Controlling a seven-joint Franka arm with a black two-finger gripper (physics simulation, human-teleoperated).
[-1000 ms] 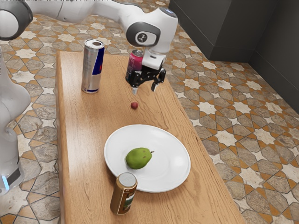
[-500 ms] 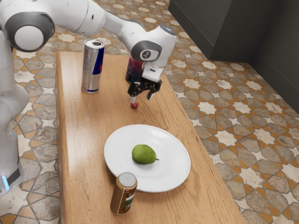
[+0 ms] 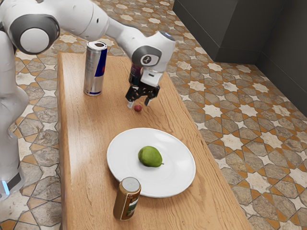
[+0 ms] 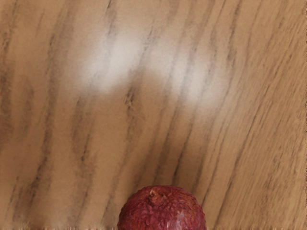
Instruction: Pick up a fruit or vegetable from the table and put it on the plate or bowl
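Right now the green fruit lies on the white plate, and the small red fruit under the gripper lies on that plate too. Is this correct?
Not quite. The small red fruit under the gripper lies on the bare wooden table, apart from the white plate; the green fruit alone lies on that plate. The exterior view shows it.

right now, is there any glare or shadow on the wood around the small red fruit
Wrist view: two pale glare patches on the table beyond the red fruit, with a darker streak between them. Exterior view: soft, even light, with only a faint shadow around the plate.
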